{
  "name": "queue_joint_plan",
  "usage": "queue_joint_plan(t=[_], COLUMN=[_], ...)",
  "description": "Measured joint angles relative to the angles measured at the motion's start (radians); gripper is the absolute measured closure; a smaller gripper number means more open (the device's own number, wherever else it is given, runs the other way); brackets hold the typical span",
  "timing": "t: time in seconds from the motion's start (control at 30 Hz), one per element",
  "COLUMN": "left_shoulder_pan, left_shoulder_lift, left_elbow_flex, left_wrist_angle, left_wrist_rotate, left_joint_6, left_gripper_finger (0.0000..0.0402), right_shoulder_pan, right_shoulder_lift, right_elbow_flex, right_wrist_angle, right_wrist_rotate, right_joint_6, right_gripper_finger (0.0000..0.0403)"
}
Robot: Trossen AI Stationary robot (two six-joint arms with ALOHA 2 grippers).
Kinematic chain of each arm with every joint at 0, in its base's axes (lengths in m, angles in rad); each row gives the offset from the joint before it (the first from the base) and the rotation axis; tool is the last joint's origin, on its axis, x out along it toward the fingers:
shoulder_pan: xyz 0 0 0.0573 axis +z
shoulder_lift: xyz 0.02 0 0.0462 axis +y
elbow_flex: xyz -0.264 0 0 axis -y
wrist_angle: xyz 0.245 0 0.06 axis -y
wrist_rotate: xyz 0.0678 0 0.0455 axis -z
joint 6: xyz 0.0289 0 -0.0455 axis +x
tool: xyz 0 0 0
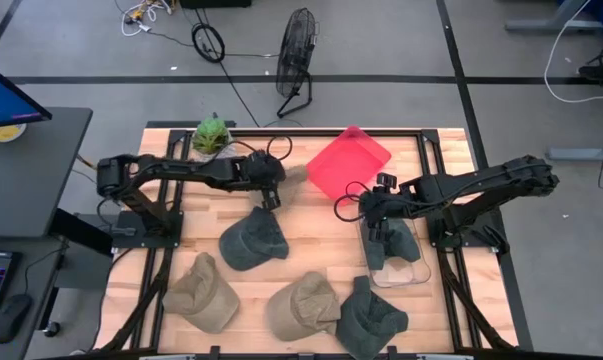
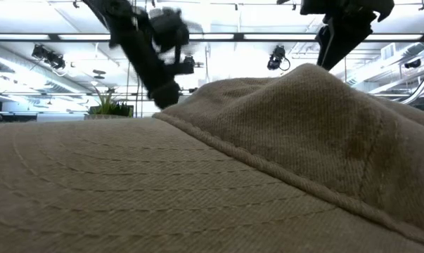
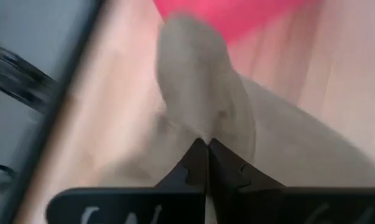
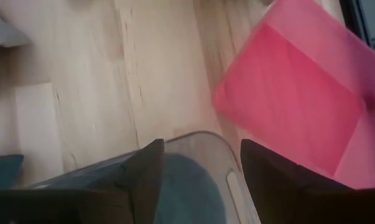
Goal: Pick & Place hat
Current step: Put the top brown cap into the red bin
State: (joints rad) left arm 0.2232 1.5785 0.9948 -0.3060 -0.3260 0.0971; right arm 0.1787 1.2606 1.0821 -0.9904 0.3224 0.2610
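left gripper (image 3: 207, 163) pinched on tan hat (image 3: 203, 99), red tray (image 1: 349, 162) just ahead | right gripper (image 4: 199, 171) open over clear bin (image 4: 193, 140) holding dark hat (image 4: 184, 190) | bare wood between; low view blocked by tan cap (image 2: 212, 176)

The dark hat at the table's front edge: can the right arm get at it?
Probably yes. The dark hat lies uncovered just beyond the clear bin, over which the right end effector hangs open. Nothing stands between them.

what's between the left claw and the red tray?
High view: the left claw is shut on a tan hat, which trails toward the red tray; past it, only bare wood tabletop.
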Motion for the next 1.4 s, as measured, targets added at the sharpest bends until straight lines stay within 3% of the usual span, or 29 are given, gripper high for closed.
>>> queue_joint_plan(t=[0.13, 0.33, 0.47, 0.63, 0.83, 1.03, 1.13, 1.4], left_shoulder_pan=[-0.041, -0.049, -0.035, -0.009, -0.001, 0.001, 0.007, 0.045], left_shoulder_lift=[-0.017, 0.006, 0.045, 0.124, 0.239, 0.352, 0.4, 0.495], left_elbow_flex=[0.067, 0.109, 0.109, 0.109, 0.108, 0.108, 0.108, 0.149], left_wrist_angle=[0.03, 0.272, 0.438, 0.589, 0.79, 1.021, 1.088, 1.093], left_wrist_rotate=[-0.167, -0.186, -0.136, -0.025, 0.005, 0.147, 0.21, 0.21], left_joint_6=[0.041, 0.108, 0.2, 0.204, 0.252, 0.386, 0.462, 0.623], left_gripper_finger=[0.0397, 0.0397, 0.0398, 0.0398, 0.0398, 0.0398, 0.0398, 0.0399], right_shoulder_pan=[0.0, 0.0, 0.0, 0.0, 0.0, 0.0, 0.0, 0.0], right_shoulder_lift=[0.0, 0.0, 0.0, 0.0, 0.0, 0.0, 0.0, 0.0], right_elbow_flex=[0.0, 0.0, 0.0, 0.0, 0.0, 0.0, 0.0, 0.0], right_wrist_angle=[-0.011, -0.01, -0.015, -0.024, -0.023, -0.022, -0.021, -0.015], right_wrist_rotate=[0.0, 0.001, 0.001, 0.001, 0.001, 0.001, 0.002, 0.002], right_joint_6=[0.018, 0.013, 0.017, 0.015, 0.015, 0.015, 0.015, 0.015], right_gripper_finger=[0.0188, 0.0188, 0.0188, 0.0188, 0.0188, 0.0188, 0.0188, 0.0188])
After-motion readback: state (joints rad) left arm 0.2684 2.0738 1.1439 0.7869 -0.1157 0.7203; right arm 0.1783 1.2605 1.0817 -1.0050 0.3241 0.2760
